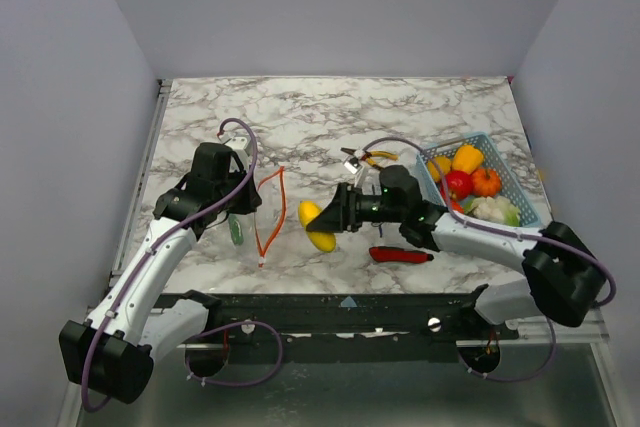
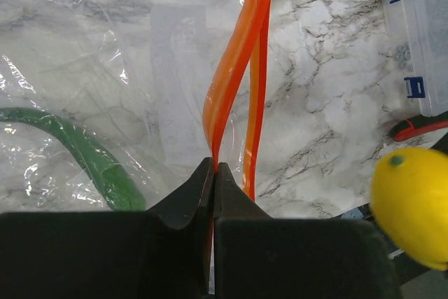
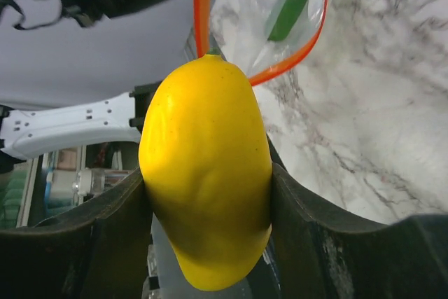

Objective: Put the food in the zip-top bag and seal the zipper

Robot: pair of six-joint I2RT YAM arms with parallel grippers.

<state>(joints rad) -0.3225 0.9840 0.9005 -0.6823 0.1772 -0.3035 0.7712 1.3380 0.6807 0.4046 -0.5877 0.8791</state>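
Zip-top bag (image 2: pixel 91 68) ahead-left of left gripper (image 2: pixel 213 169), green piece (image 2: pixel 84 152) inside; jaws pinched tight on orange zipper (image 2: pixel 234 82); right gripper (image 3: pixel 210 215) clamps yellow food (image 3: pixel 203 138), bag mouth just beyond; blue basket (image 1: pixel 515 179) behind it holds peppers (image 1: pixel 467 157), tomato (image 1: pixel 457 183).

Clear crinkly plastic zip-top bag (image 2: pixel 84 54) lies on marble tabletop (image 1: pixel 330 112), left of centre. Long green toy piece (image 2: pixel 84 155) is inside it. Orange-red zipper strip (image 2: pixel 231 82) runs along bag's right edge, with left gripper (image 2: pixel 213 173) pinched on its left side. Just right of it, glossy yellow toy food (image 3: pixel 203 124) sits clamped in right gripper (image 3: pixel 206 201). Red-handled knife (image 1: pixel 400 255) lies nearer. Light blue mesh basket (image 1: pixel 515 177) holding toy food (image 1: pixel 470 182) is far right.
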